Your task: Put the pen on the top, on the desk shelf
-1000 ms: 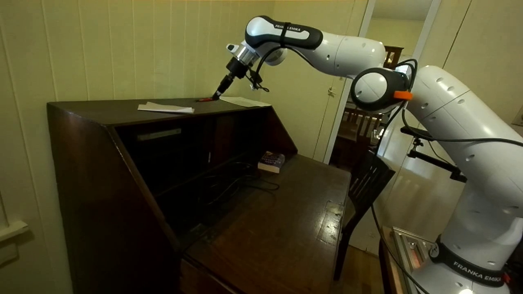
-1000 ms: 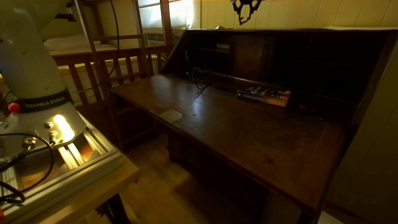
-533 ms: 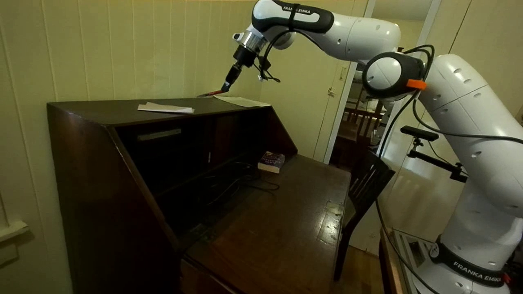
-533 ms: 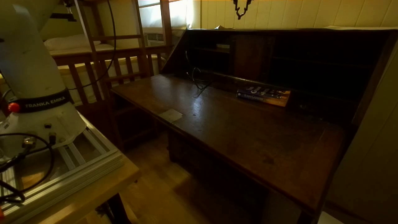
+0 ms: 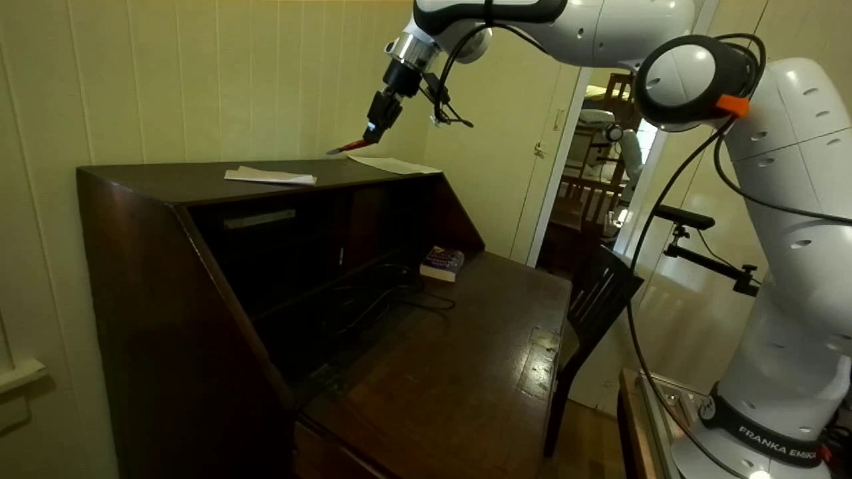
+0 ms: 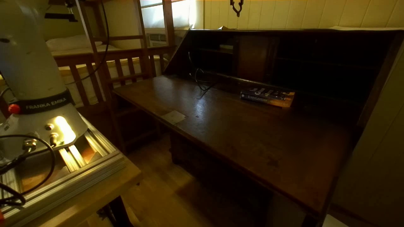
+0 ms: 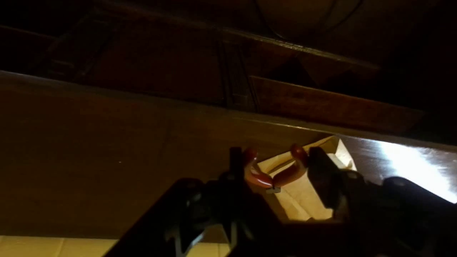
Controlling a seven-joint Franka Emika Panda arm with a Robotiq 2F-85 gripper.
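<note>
No pen shows in any view. My gripper (image 5: 373, 138) is shut on a red-handled tool (image 5: 355, 144) that looks like small pliers or cutters. In an exterior view its grey tip points down and away from the fingers, a little above the desk's top shelf (image 5: 200, 181). In the wrist view the gripper (image 7: 275, 159) has one finger pad against the outside of each curved red handle (image 7: 260, 178), with a wide gap between them. In an exterior view only the dark lower end of the tool (image 6: 237, 12) shows, at the top edge; the fingers are cut off there.
A folded paper (image 5: 269, 176) lies on the desk top; it shows in the wrist view (image 7: 303, 196) behind the tool. A flat sheet (image 5: 394, 165) lies at the far end. Below are a book (image 5: 442, 264) and cables (image 6: 199, 82). A wall (image 5: 233, 80) stands behind.
My gripper has risen from the desk top with the red-handled tool, which lay on or very near the surface a second ago. The papers, book and cables have not moved.
</note>
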